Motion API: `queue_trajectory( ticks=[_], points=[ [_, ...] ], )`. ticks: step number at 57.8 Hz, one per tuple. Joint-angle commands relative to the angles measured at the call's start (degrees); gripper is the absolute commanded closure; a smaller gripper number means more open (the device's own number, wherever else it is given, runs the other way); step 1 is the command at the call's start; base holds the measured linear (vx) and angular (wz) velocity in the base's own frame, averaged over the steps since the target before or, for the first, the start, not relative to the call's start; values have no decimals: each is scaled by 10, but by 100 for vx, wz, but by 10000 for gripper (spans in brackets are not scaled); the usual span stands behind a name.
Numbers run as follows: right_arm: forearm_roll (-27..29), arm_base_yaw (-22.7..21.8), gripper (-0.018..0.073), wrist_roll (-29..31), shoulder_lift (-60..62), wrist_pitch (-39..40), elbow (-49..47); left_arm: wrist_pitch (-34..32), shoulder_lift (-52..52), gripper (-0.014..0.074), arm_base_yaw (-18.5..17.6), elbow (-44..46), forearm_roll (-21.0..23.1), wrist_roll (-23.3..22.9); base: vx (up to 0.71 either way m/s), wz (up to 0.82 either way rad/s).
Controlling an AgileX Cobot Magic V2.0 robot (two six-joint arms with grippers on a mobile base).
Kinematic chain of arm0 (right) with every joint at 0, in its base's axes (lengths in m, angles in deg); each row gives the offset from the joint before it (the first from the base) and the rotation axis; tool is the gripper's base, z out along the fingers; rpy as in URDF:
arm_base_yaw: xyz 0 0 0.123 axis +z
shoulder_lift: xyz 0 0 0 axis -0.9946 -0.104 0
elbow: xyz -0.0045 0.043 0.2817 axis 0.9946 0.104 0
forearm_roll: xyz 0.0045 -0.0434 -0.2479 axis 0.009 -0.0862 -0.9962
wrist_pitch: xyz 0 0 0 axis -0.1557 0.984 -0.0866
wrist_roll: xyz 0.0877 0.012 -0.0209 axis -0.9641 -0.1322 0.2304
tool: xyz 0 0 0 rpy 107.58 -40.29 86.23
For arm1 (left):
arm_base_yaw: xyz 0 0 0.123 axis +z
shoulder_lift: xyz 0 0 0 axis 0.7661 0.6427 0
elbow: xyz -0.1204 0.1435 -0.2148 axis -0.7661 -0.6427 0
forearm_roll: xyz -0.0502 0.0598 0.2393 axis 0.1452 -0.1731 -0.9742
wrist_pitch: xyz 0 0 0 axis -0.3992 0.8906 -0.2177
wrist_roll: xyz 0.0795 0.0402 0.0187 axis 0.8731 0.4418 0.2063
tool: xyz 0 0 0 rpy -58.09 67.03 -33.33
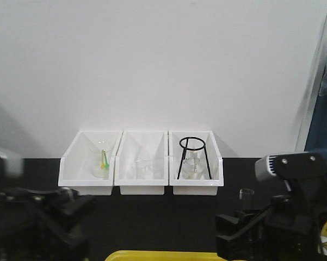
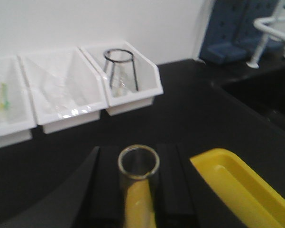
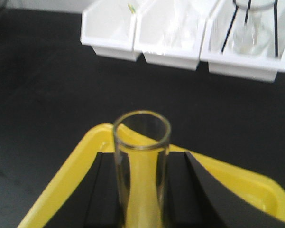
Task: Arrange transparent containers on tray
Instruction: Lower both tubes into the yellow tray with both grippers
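Each gripper holds one clear test tube upright. In the left wrist view my left gripper is shut on a test tube, its open rim facing the camera, and the yellow tray lies just to the right of it. The right wrist view has my right gripper shut on a second test tube with the tray's far edge behind it. From the front, that right-hand tube sticks up out of the right gripper. Only the tray's far edge shows at the bottom.
Three white bins stand in a row against the white wall. The left one holds a beaker, the middle one clear glassware, the right one a black tripod stand over a flask. Blue equipment stands far right.
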Motion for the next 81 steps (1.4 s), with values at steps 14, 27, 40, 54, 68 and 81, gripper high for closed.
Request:
queue_trajectory(
  ticks=[14, 27, 40, 54, 68, 81],
  points=[
    [0, -26, 550, -11, -99, 31, -22, 11, 218, 461, -64, 89, 37, -32, 0, 0],
    [-1, -39, 547, -10, -175, 35, -22, 21, 298, 458, -64, 91, 73, -36, 0, 0],
    [-1, -39, 547, -10, -244, 28, -22, 32, 354, 454, -64, 91, 70, -35, 0, 0],
    [-1, -39, 531, -11, -299, 16, -22, 36, 399, 440, -64, 91, 66, -35, 0, 0],
    [-1, -39, 445, -11, -315, -7, -22, 45, 406, 356, -64, 91, 66, -43, 0, 0],
    [-1, -39, 244, -11, -315, -12, -22, 46, 404, 178, -64, 91, 66, -50, 0, 0]
  ],
)
